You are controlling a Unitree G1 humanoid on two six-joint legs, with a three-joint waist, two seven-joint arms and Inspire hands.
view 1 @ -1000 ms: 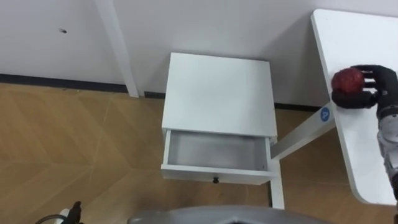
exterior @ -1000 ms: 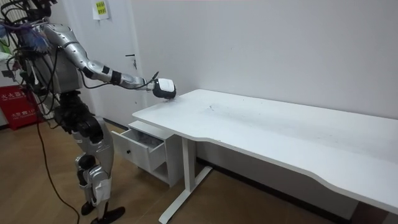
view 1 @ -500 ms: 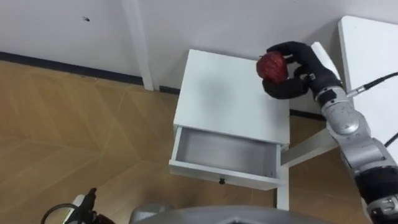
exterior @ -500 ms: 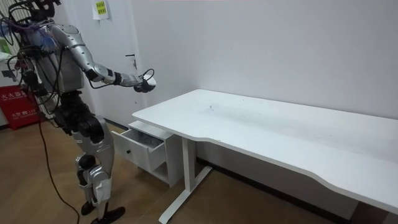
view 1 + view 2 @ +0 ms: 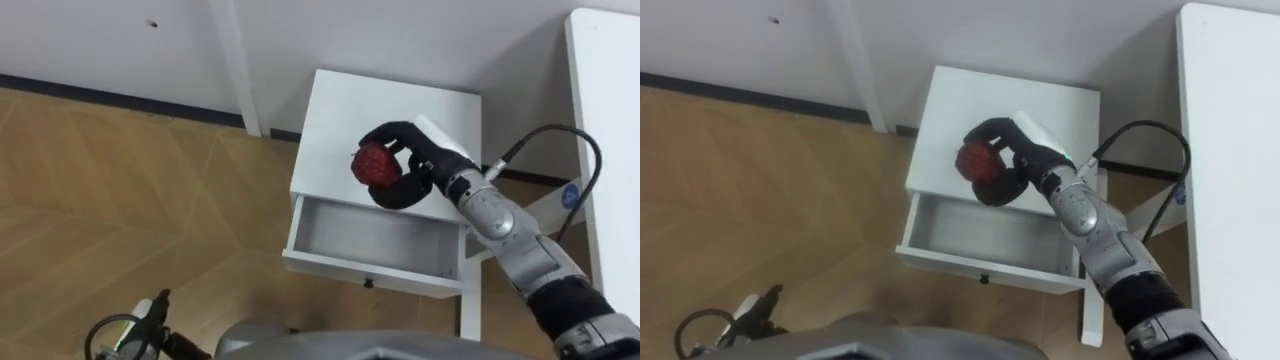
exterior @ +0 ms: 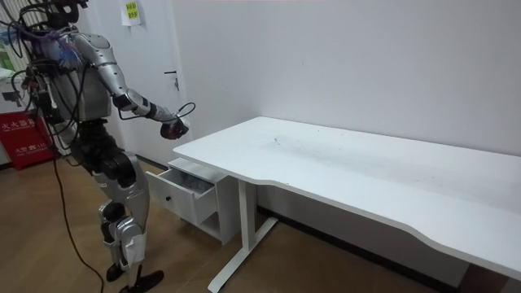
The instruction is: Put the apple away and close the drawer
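Left eye view. Grips red apple [image 5: 375, 165] in right hand [image 5: 412, 172], fingers and thumb wrapped round it. Holds it above cabinet top [image 5: 345, 110], just behind open drawer [image 5: 372, 272], presumably for lowering inside. Rests left hand [image 5: 150, 315] low, idle.

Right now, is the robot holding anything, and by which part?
Yes: its right hand is curled round the body of the red apple, above the white cabinet.
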